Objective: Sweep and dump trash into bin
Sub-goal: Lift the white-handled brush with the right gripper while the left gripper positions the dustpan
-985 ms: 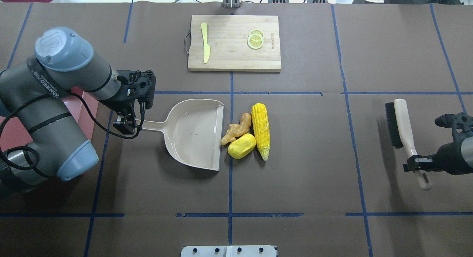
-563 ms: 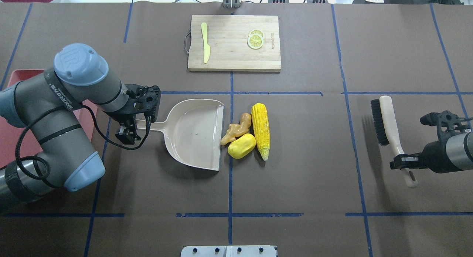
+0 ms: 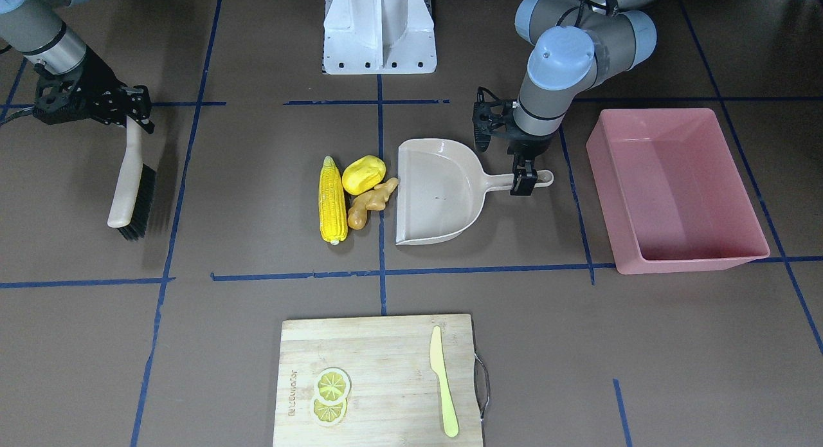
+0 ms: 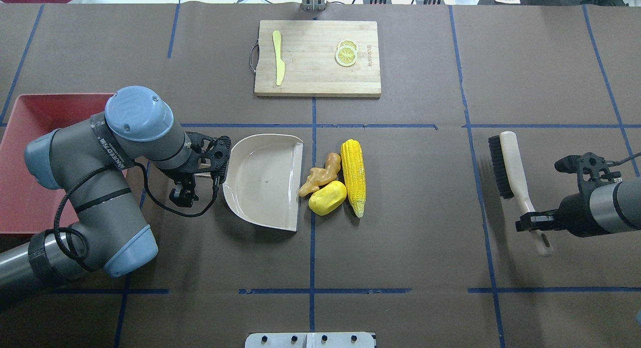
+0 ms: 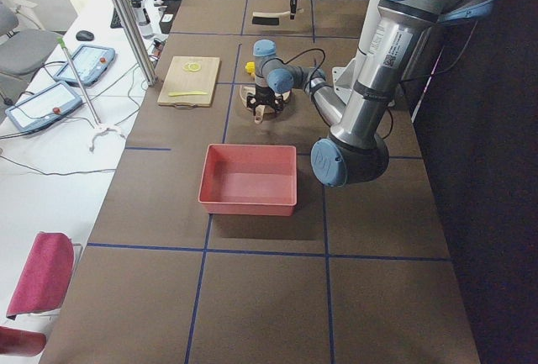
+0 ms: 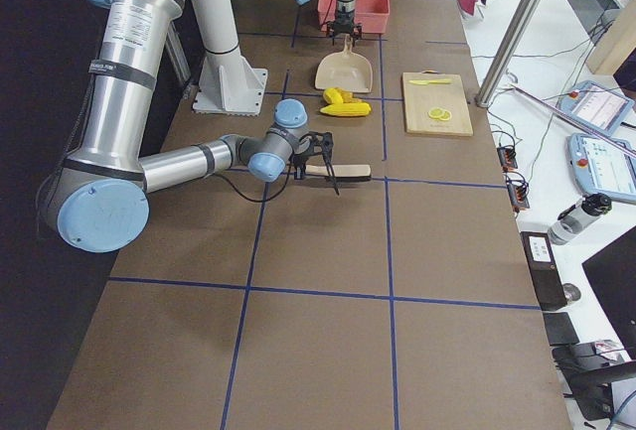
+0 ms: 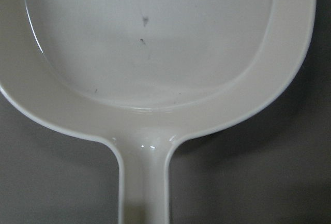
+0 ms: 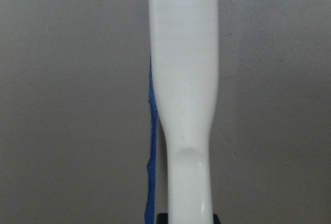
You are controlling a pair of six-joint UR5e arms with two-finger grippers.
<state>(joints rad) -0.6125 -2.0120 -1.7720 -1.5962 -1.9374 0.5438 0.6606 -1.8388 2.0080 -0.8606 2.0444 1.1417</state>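
Front-facing view first: the left gripper (image 3: pixel 523 182) sits at the tail end of the handle of the beige plastic dustpan (image 3: pixel 437 196), fingers either side of it, but I honestly can't tell whether it's squeezing or just straddling. The trash lies on the opposite side of the pan from that claw, just off the straight open lip. The knobbly tan-orange ginger root (image 3: pixel 370 202) is right up against the lip, the rounded yellow lumpy piece (image 3: pixel 364 174) is beside it, and the yellow toy corn cob (image 3: pixel 332 199) is outermost. The big pink rectangular plastic tub (image 3: pixel 691 264) stands past the gripper, away from the trash. Well apart on the other side, the right gripper (image 3: pixel 136 112) is clamped on the handle of a beige brush with black bristles (image 3: pixel 128 190). Overhead, the left wrist covers the pan handle and the arm hides part of the tub, so less to go on there. The left side view gives the whole tub up close; the right side view shows the brush held roughly level above the table. Left wrist cam shows just the pan's bowl and handle. Right wrist cam shows the pale brush handle rising from a dark clamp.
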